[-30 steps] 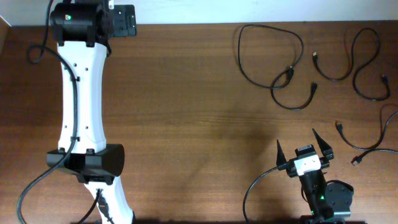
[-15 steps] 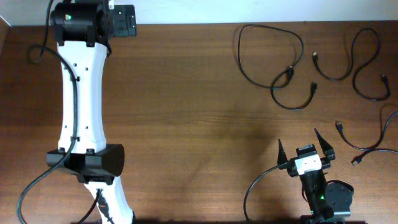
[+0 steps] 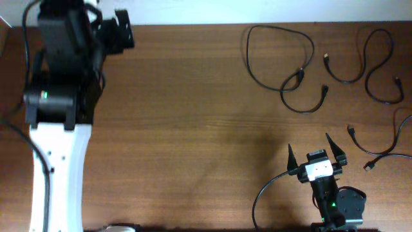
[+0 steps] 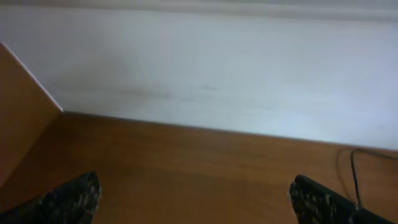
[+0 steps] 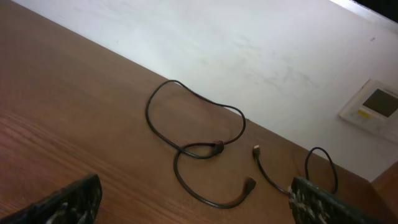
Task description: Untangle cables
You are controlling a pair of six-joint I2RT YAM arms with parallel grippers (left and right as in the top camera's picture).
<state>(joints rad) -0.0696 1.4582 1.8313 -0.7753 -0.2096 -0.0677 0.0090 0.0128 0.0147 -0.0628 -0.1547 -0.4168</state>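
Three thin black cables lie apart at the table's far right: a looped cable [image 3: 278, 53], an S-shaped cable [image 3: 371, 64] and a cable at the right edge [image 3: 386, 149]. My right gripper [image 3: 311, 152] is open and empty, near the front edge, well short of them. Its wrist view [image 5: 196, 200] shows the looped cable [image 5: 194, 127] ahead and the S-shaped cable's plug end [image 5: 266, 171]. My left gripper [image 3: 121, 33] is at the far left back corner, open and empty in its wrist view [image 4: 193, 200], facing the wall.
A white wall [image 4: 205, 68] runs along the table's back edge. A side panel [image 4: 18, 118] stands at the left corner. A thick black arm cable [image 3: 265, 192] curves beside my right arm's base. A wall switch plate [image 5: 373, 102] shows at the right.
My left arm has swung: its links now rise toward the camera at the far left, and its gripper has shifted slightly left and forward. The right arm and cables have not moved.
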